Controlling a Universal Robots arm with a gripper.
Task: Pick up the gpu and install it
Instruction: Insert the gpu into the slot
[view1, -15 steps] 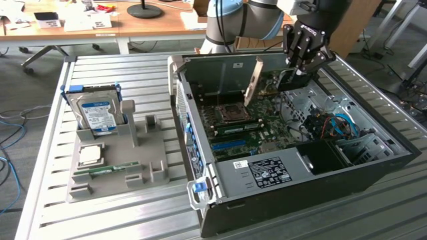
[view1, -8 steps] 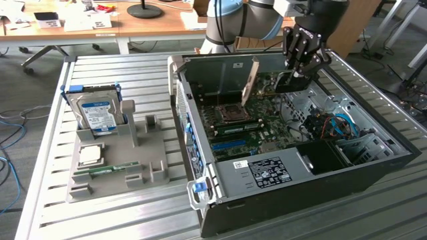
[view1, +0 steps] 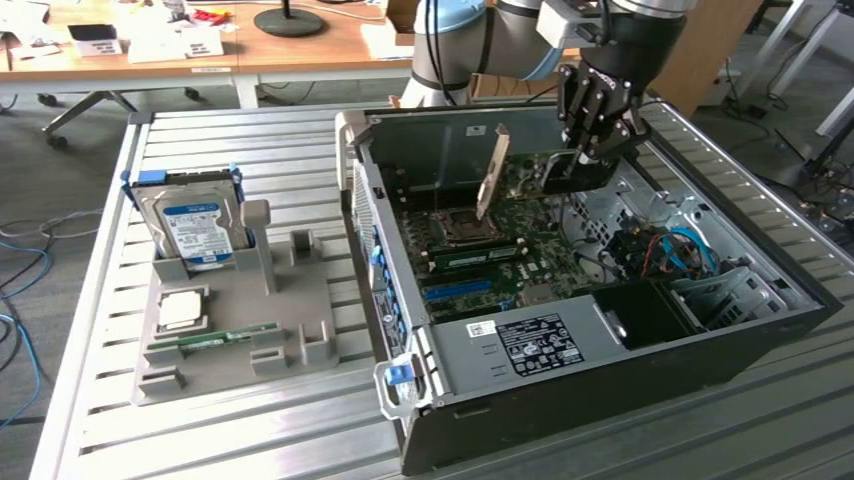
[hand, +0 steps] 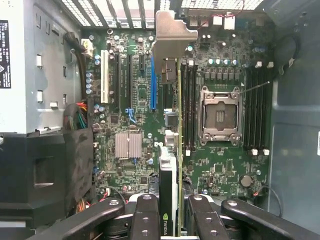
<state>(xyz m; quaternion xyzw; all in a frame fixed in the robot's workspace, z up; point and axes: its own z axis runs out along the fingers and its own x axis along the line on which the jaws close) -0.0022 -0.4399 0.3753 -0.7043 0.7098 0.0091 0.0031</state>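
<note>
The gpu (view1: 531, 177) is a green card standing on its edge inside the open computer case (view1: 561, 400), just above the motherboard (view1: 534, 250). Its silver end bracket (view1: 497, 165) points toward the case's rear wall. My gripper (view1: 587, 158) reaches down from above and is shut on the card's other end. In the wrist view the gpu (hand: 178, 150) appears edge-on between my black fingers (hand: 145, 215), with the bracket (hand: 172, 35) at its far end, over the expansion slots beside a blue slot (hand: 153, 85).
An empty CPU socket (hand: 220, 115) and memory slots lie beside the card. The power supply (hand: 45, 170) and cable bundles fill one side of the case. Outside, at the exterior view's left, a grey fixture (view1: 227, 320) holds a hard drive (view1: 194, 225), a processor chip (view1: 180, 310) and a RAM stick (view1: 214, 340).
</note>
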